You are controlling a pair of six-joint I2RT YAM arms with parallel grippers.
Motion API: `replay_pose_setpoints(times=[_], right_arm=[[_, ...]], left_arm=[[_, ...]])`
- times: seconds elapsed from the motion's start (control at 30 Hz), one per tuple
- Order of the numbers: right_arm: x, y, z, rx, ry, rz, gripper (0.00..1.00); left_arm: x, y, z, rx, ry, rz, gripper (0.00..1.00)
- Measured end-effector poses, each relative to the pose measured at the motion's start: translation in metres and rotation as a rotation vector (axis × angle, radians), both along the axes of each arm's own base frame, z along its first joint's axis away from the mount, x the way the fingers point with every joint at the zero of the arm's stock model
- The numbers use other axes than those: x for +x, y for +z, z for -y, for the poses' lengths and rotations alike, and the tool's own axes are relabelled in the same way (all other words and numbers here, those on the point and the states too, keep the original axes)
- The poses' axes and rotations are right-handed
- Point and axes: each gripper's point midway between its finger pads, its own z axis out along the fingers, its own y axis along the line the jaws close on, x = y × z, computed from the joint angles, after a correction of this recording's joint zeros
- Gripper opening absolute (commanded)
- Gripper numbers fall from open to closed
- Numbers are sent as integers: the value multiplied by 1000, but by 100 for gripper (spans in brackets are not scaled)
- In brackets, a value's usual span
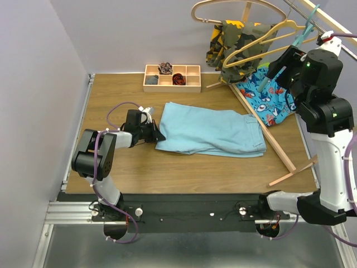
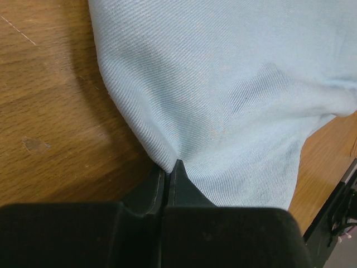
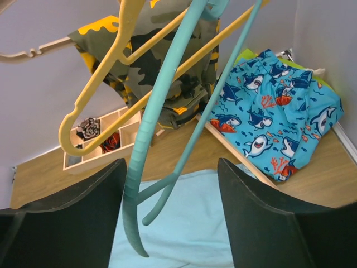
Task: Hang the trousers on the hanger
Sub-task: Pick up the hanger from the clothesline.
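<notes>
The light sky-blue trousers (image 1: 212,131) lie folded flat on the wooden table; they also show in the left wrist view (image 2: 234,84) and the right wrist view (image 3: 189,234). My left gripper (image 1: 158,134) is low on the table, shut on the trousers' left edge, with cloth pinched between its tips (image 2: 167,167). The teal hanger (image 1: 305,25) hangs from the rail at the upper right. My right gripper (image 1: 279,66) is raised beside it and open. The hanger's curved arm (image 3: 150,111) hangs between the fingers (image 3: 72,223), close to the left one, apparently not touching it.
A yellow hanger (image 1: 262,39) and a pale wooden hanger (image 1: 234,8) hang by a camouflage garment (image 1: 234,42). Blue shark-print cloth (image 1: 268,97) lies behind a slanted wooden slat (image 1: 268,134). A compartment box (image 1: 172,78) with small rolled items sits at the back.
</notes>
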Motion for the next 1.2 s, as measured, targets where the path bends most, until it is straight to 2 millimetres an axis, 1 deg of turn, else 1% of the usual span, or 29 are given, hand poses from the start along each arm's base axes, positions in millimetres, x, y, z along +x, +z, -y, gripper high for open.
replay_pose_setpoints(times=[0.03, 0.13, 0.2, 0.23, 0.47, 0.57, 0.67, 0.83, 0.87, 1.03, 1.2], right_arm=[[2, 0, 0, 1, -1, 6, 65], [10, -5, -2, -1, -3, 8, 59], [14, -9, -3, -3, -6, 6, 50], [16, -9, -3, -2, -6, 8, 43], [20, -2, -1, -13, -20, 36, 34], [19, 2, 0, -18, -21, 50, 24], [18, 7, 1, -19, -21, 63, 17], [14, 15, 3, -14, -22, 85, 8], [13, 16, 3, -13, -20, 89, 5], [10, 21, 2, -8, -8, 101, 2], [6, 30, 0, 2, 7, 125, 1]], left_arm=[[0, 0, 0, 0, 0, 0, 0], [0, 0, 0, 2, -1, -1, 0], [0, 0, 0, 4, -3, 0, 0], [0, 0, 0, 5, -4, 0, 0], [0, 0, 0, 10, -6, -2, 0], [0, 0, 0, 12, -6, -3, 0], [0, 0, 0, 12, -6, -3, 0], [0, 0, 0, 13, -5, -3, 0], [0, 0, 0, 13, -5, -2, 0], [0, 0, 0, 13, -7, -3, 0], [1, -1, 2, 13, -10, -2, 0]])
